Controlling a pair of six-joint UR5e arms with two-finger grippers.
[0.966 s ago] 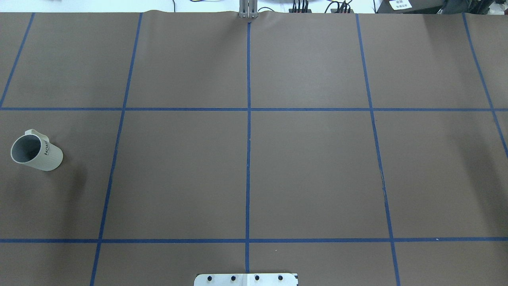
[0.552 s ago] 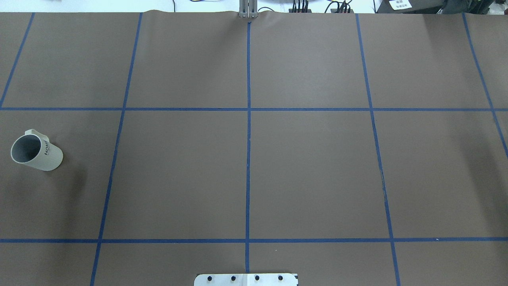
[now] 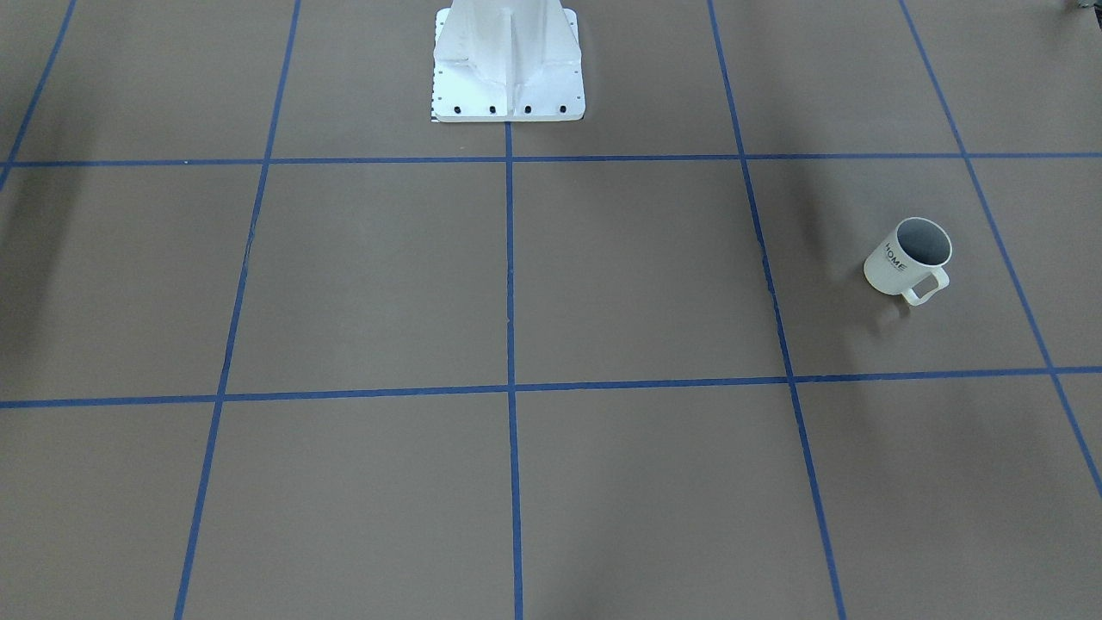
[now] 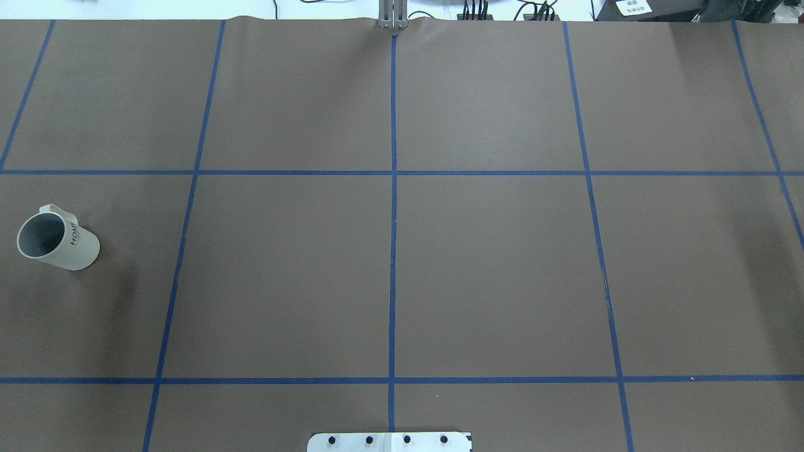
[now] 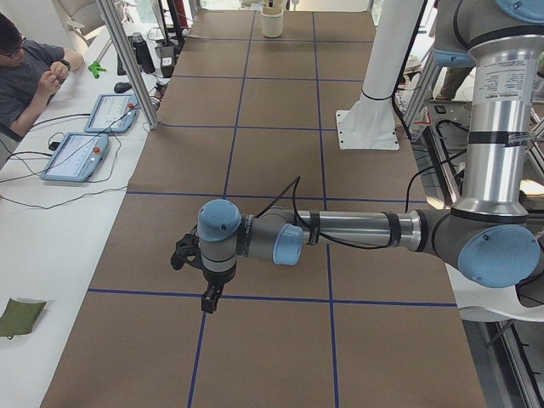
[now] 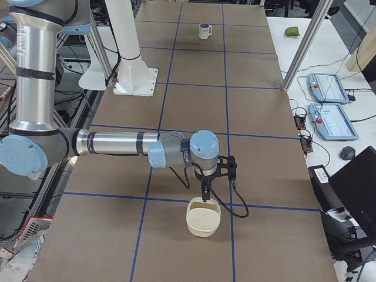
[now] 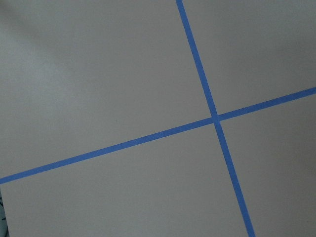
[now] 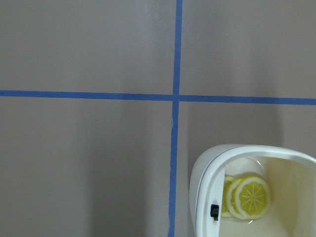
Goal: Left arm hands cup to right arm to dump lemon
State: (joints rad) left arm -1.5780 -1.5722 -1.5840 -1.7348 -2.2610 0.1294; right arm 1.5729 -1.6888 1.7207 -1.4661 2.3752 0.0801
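Observation:
The cup is a cream-white mug marked "HOME", standing upright at the table's left side, handle toward the far edge. It also shows in the front view and, small, in the right side view. Its grey inside shows no lemon. My left gripper hangs over bare table by a tape crossing, far from the cup; I cannot tell if it is open. My right gripper hangs at the rim of a cream bowl that holds lemon slices; its state does not show.
The white robot pedestal stands at the table's near-robot middle. An operator sits beside the table with two teach pendants. A green cloth lies on the side bench. Blue tape lines grid the brown table.

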